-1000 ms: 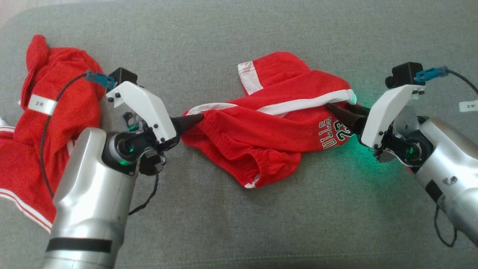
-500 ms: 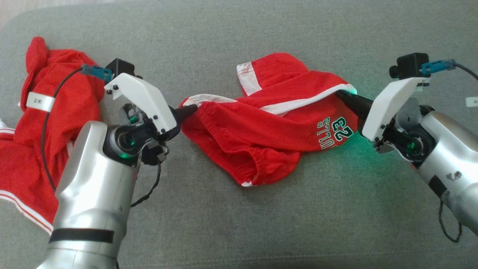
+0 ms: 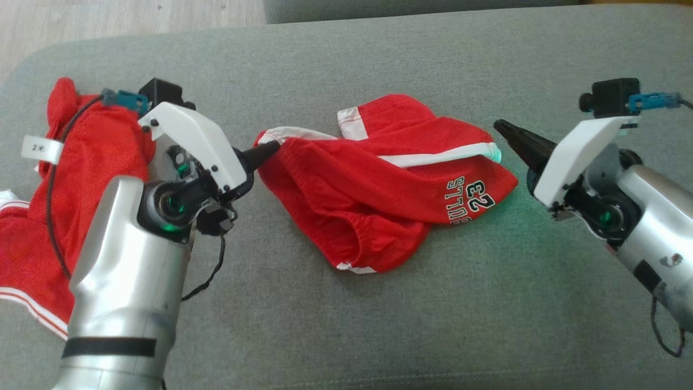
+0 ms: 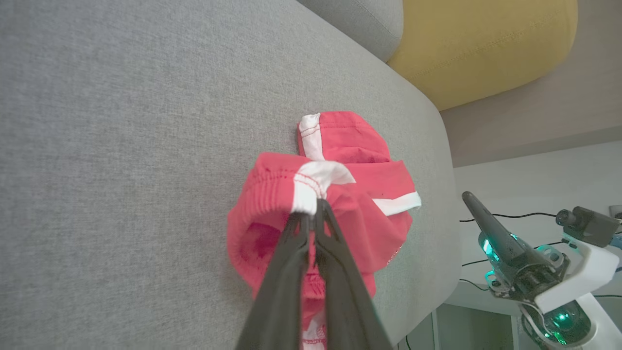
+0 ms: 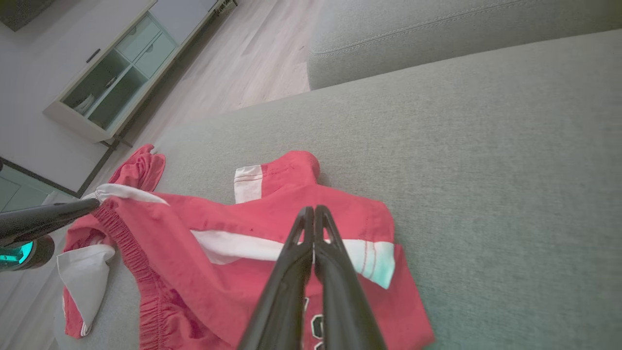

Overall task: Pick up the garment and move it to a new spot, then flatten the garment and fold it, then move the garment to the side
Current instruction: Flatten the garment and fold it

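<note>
Red shorts (image 3: 379, 189) sit bunched in the middle of the grey sofa cushion (image 3: 379, 325). The left gripper (image 3: 272, 147) is clenched on the white-trimmed waistband corner (image 4: 316, 182), I'd guess to stretch them flat, but the right gripper (image 3: 499, 125) is pinched closed on nothing, just off the other end.

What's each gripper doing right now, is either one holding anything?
Left gripper: closed on the white-trimmed edge of the red shorts.
Right gripper: closed, holding nothing, tips clear of the shorts.
</note>
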You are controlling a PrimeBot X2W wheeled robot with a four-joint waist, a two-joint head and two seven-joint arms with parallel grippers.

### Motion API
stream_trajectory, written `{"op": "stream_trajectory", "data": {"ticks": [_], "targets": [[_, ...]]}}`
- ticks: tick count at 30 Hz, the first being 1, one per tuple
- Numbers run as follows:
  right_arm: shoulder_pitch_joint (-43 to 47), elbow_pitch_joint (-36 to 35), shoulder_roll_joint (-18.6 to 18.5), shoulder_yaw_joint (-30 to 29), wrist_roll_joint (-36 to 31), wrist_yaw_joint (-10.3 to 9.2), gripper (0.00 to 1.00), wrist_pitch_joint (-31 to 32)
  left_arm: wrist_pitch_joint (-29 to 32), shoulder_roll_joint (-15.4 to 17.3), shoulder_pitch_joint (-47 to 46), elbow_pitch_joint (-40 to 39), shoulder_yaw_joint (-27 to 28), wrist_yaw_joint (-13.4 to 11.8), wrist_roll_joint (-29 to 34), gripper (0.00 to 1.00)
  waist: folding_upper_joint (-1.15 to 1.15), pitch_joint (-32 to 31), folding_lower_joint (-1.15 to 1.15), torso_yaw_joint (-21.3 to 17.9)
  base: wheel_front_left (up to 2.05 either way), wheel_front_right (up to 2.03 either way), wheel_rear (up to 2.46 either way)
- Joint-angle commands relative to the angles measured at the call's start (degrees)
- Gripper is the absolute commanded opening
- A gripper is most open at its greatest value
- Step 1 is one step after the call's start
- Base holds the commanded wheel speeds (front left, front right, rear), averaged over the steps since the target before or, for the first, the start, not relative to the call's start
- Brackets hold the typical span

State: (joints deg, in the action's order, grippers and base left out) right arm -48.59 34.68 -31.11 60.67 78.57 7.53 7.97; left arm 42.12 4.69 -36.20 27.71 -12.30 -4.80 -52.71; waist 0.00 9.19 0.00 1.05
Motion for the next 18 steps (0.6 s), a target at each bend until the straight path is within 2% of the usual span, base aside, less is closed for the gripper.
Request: {"op": "stream_trajectory", "data": {"ticks": [1, 2, 3, 4, 10, 17, 18], "targets": [[0.26, -0.45, -1.11, -0.35, 0.58, -0.04, 0.00, -0.91, 0.04, 2.14, -1.03, -2.34, 1.91, 0.07, -0.56, 0.00, 0.00, 0.03, 0.00, -0.04, 0.00, 0.00, 0.00], [0.34, 0.44, -1.11, -0.22, 0.83, -0.04, 0.00, -0.78, 0.13, 2.22, -0.76, -2.51, 1.82, -0.02, -0.51, 0.00, 0.00, 0.03, 0.00, -0.06, 0.00, 0.00, 0.00], [0.38, 1.27, -1.06, 0.07, 0.94, -0.04, 0.25, -0.45, 0.23, 2.24, -0.56, -2.69, 1.72, -0.12, -0.47, 0.00, 0.00, 0.07, 0.00, -0.05, 0.00, 0.00, 0.00], [0.34, 2.07, -0.97, 0.29, 1.09, -0.04, 1.00, -0.19, 0.29, 2.20, -0.43, -2.90, 1.61, -0.22, -0.45, 0.00, 0.00, 0.19, 0.00, 0.01, 0.00, 0.00, 0.00], [-0.62, 6.24, -0.01, 0.92, 2.80, -0.04, 1.00, 2.24, 0.80, 1.69, -0.93, -4.23, 0.68, -0.70, -0.28, 0.00, 0.00, 1.88, 0.00, 1.01, 0.00, 0.00, 0.00], [-1.61, 7.32, 1.22, 1.56, 5.30, -0.04, 1.00, 5.57, 0.90, 1.07, -1.59, -4.39, -0.41, -0.64, -0.18, 0.00, 0.00, 2.88, 0.00, 2.12, 0.00, 0.00, 0.00], [-1.69, 7.44, 1.28, 1.65, 5.42, -0.04, 0.96, 5.65, 0.90, 1.01, -1.60, -4.36, -0.51, -0.65, -0.19, 0.00, 0.00, 2.92, 0.00, 2.22, 0.00, 0.00, 0.00]]}}
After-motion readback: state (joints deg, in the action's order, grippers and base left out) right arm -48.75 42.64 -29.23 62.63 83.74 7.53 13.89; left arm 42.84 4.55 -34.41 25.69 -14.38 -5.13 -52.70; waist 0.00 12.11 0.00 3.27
